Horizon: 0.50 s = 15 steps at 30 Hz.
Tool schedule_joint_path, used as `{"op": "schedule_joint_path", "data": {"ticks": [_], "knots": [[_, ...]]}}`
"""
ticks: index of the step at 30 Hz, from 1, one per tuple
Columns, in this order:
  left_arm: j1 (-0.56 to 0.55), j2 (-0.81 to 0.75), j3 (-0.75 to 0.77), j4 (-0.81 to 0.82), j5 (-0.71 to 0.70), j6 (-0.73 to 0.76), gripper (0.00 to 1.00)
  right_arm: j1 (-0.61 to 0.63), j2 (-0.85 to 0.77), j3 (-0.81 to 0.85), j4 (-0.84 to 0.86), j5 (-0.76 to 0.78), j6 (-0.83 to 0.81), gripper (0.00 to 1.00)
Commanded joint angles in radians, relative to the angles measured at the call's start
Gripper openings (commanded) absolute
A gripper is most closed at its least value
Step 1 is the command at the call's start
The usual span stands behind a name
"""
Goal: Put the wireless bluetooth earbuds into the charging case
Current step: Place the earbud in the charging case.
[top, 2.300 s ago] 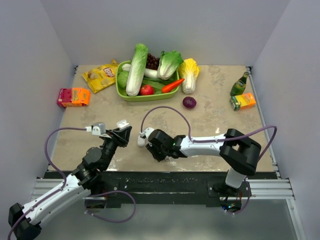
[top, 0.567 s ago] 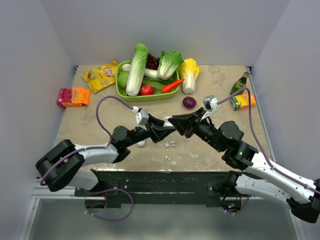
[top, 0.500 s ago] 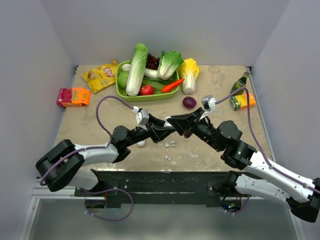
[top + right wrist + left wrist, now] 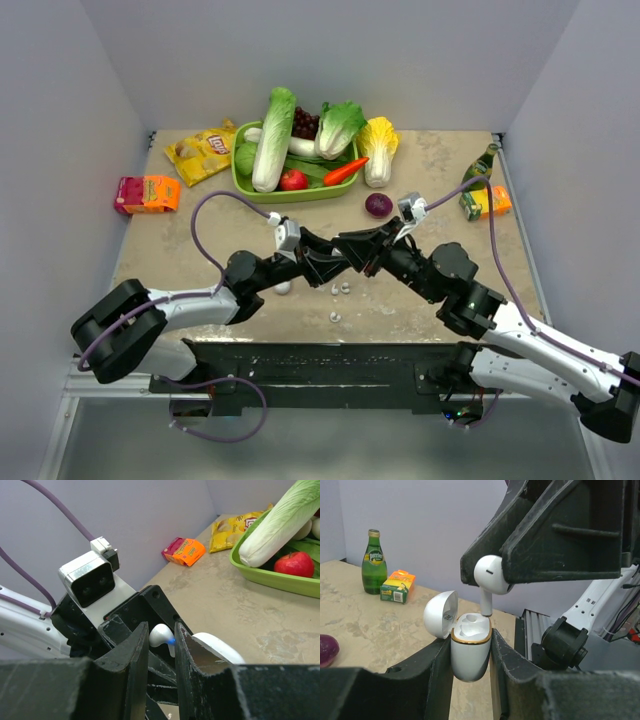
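Earbud [image 4: 492, 575] just above case [image 4: 470, 652] (lid [image 4: 441, 614] aside); bottle [image 4: 373, 562] beside carton [image 4: 398, 586] behind.

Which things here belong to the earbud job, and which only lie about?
For the job: glossy white plastic earbud, in the right gripper; white rounded plastic charging case, lid open, in the left gripper.

Lying about: green plastic tray of vegetables; yellow crisp bag; orange-and-pink carton; green glass bottle; small orange juice box; purple onion.
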Motion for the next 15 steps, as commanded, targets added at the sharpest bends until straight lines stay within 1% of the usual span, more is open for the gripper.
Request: {"op": "schedule_joint_path", "data": {"ticks": [1,15], "knots": [[-0.007,-0.033,0.024,0.612,-0.001,0.007,0.0,-0.002,-0.004,-0.012,0.073,0.034,-0.021,0.0],[-0.009,-0.045,0.024,0.625,-0.016,0.009,0.0,-0.004,0.009,-0.05,0.102,0.054,-0.01,0.0]]}}
